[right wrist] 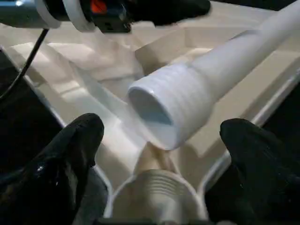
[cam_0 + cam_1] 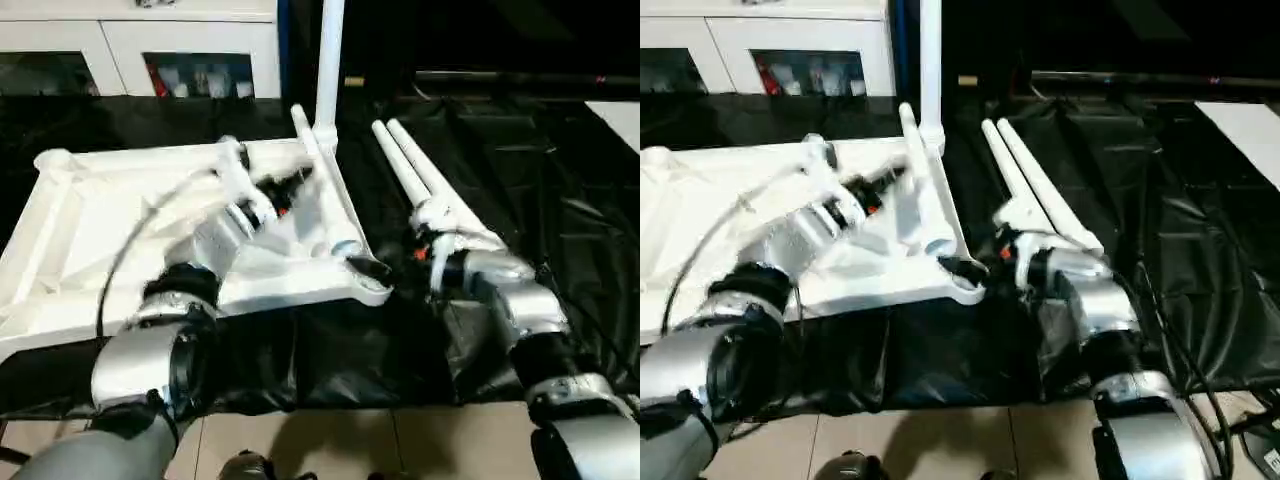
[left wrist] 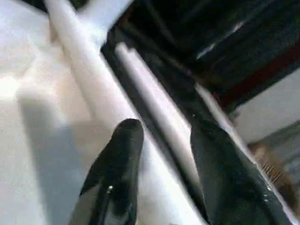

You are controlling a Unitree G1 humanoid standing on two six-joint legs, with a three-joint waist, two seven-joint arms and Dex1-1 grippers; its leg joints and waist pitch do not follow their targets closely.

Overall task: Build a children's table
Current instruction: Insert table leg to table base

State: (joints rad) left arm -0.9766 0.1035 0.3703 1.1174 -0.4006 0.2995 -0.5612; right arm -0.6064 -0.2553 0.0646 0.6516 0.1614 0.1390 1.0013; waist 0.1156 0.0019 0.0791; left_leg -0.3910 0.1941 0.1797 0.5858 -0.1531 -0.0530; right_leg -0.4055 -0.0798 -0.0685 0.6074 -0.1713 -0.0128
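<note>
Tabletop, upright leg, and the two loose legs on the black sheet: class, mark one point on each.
Tabletop (image 2: 70, 215): left eye view, ribbed underside.
Upright leg (image 2: 329, 60): left eye view, mid-shaft.
Loose legs (image 2: 405, 165): left eye view, shaft of the pair lying side by side.

Glossy white plastic tabletop (image 2: 90, 215) on shiny black sheeting (image 2: 520, 170).

Floor: pale tiles (image 2: 440, 440) along the near edge, partly in shadow.
Covering: crinkled black sheet (image 2: 540, 170) spread over the work area, catching glints of light.
Furniture: white cabinet (image 2: 180, 45) with glass doors at the back, coloured items behind the glass.
Far right: flat white board (image 2: 1250, 125) lying on the sheet.
</note>
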